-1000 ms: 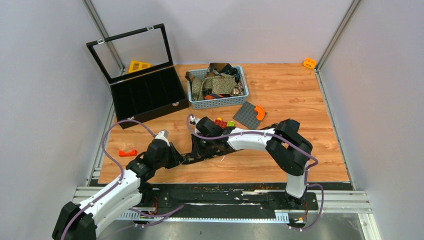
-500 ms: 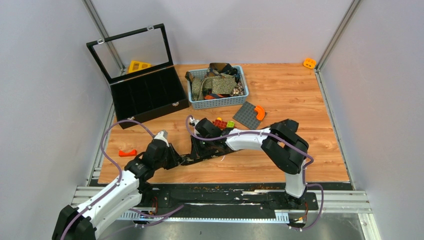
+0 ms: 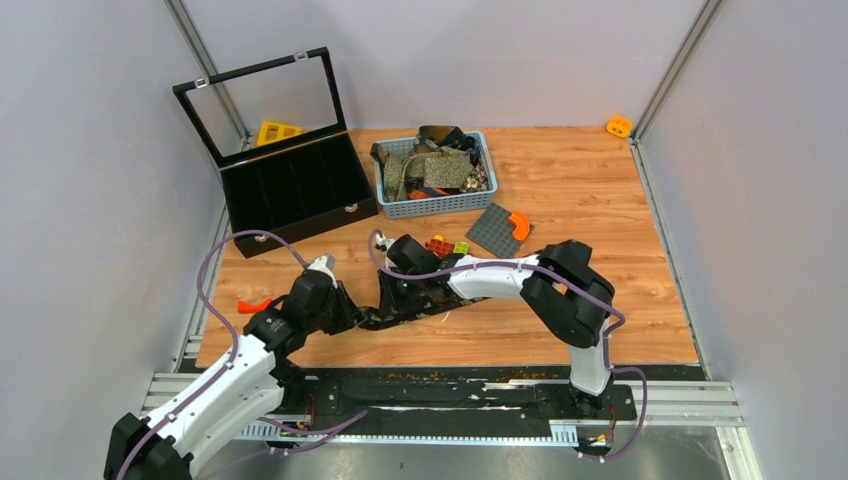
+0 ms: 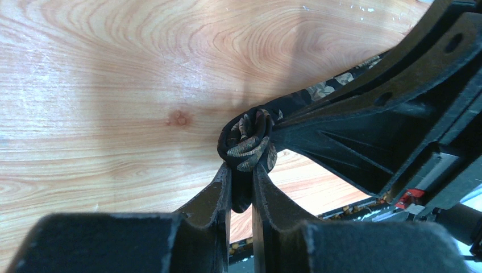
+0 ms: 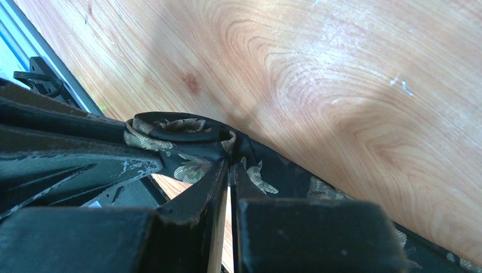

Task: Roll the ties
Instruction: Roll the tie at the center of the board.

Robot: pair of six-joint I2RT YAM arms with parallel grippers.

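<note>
A black tie (image 3: pixel 425 308) with a pale leaf print lies across the front of the wooden table, and its left end is wound into a small roll (image 4: pixel 248 143). My left gripper (image 3: pixel 347 313) is shut on that roll (image 4: pixel 241 173) and pinches it between its fingertips. My right gripper (image 3: pixel 390 298) is shut on the tie just beside the roll (image 5: pixel 229 166). The roll also shows in the right wrist view (image 5: pixel 170 128). The two grippers almost touch. More ties (image 3: pixel 432 165), olive and brown, are heaped in a blue-grey basket (image 3: pixel 434 207) at the back.
An open black case (image 3: pixel 300 185) with a glass lid stands at the back left. A grey studded plate (image 3: pixel 490 232) with an orange piece (image 3: pixel 519 224), and red and green bricks (image 3: pixel 446 246), lie behind the right arm. An orange piece (image 3: pixel 252 305) lies at the left.
Both grippers have barely moved, with the tie's rolled end held between them. The left arm's elbow has swung a little to the left.
</note>
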